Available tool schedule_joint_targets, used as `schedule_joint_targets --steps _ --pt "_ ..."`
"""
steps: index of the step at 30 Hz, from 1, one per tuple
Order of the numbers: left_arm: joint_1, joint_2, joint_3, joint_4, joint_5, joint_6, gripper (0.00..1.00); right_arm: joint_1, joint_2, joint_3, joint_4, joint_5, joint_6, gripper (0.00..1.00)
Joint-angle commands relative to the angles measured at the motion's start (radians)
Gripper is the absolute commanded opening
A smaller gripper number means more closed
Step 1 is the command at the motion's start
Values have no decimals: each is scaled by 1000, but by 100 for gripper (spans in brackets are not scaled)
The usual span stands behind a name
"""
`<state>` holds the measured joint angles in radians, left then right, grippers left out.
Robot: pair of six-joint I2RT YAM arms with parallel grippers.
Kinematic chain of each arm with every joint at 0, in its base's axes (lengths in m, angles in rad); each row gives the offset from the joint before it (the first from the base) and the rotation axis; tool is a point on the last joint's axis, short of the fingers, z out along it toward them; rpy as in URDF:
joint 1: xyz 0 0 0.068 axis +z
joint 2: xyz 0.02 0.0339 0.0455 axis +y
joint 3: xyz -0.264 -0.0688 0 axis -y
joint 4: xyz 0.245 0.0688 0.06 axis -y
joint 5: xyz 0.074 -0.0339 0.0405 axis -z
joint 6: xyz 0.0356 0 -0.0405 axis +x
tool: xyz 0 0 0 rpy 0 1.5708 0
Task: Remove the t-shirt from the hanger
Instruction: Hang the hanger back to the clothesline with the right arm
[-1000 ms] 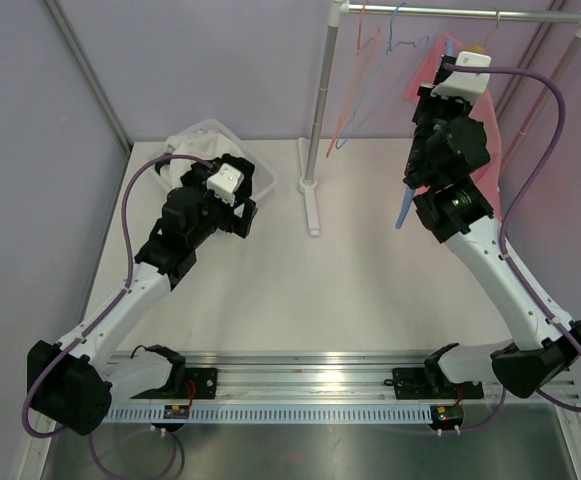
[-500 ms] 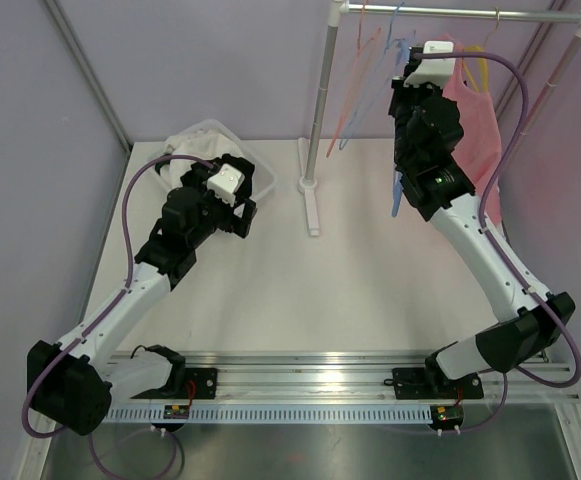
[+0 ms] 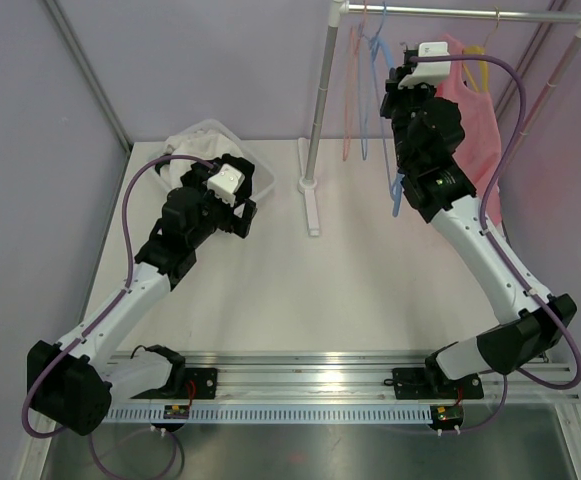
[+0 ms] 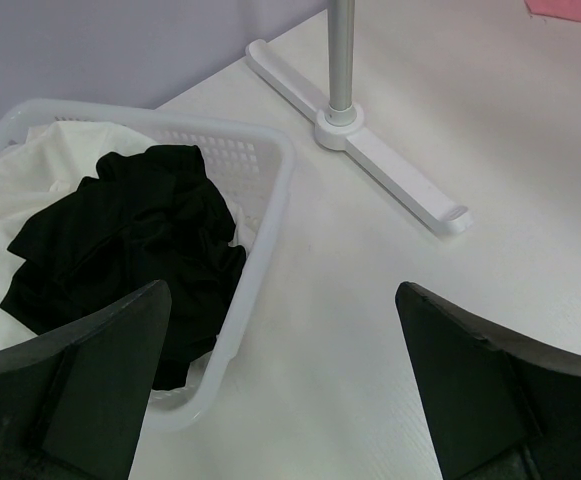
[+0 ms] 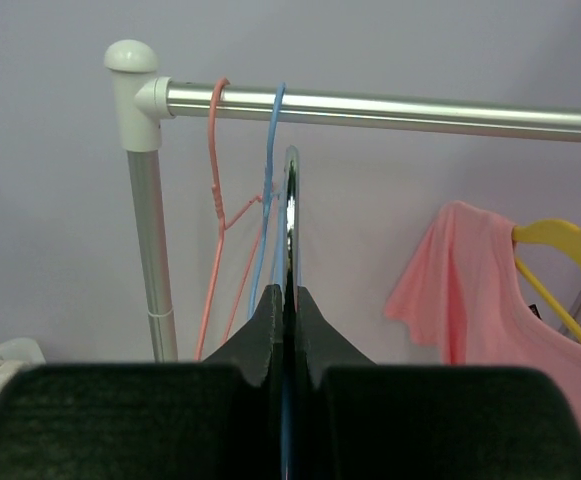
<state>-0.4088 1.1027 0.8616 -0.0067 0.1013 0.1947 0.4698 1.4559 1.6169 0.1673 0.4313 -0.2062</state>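
Note:
The pink t-shirt hangs on a yellow hanger at the right part of the rail; the same t-shirt and yellow hanger appear in the right wrist view. Left of the t-shirt, my right gripper is raised close to the rail. There the right gripper is shut on a bare blue hanger, whose metal hook points up just under the rail. My left gripper hovers open over the table beside the basket, holding nothing.
A white basket at the back left holds a black garment and white cloth. The rack's pole and white foot stand mid-table. A pink hanger and a blue hanger hang empty at the rail's left end.
My right arm has carried the bare blue hanger left along the rail, away from the pink t-shirt. The empty hangers on the rail have swung to hang straight. The left arm is still.

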Motion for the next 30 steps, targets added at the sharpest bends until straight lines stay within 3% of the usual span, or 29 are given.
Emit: schedule_joint_targets --steps 1,18,30 --pt "-4 0 17 39 1 14 99 -5 -57 9 67 -22 11 0" --pt "-4 17 33 22 -3 17 99 -3 -51 28 14 -161 45 0" --pt "-7 9 34 11 3 12 99 -3 -5 87 -20 38 -33 0"
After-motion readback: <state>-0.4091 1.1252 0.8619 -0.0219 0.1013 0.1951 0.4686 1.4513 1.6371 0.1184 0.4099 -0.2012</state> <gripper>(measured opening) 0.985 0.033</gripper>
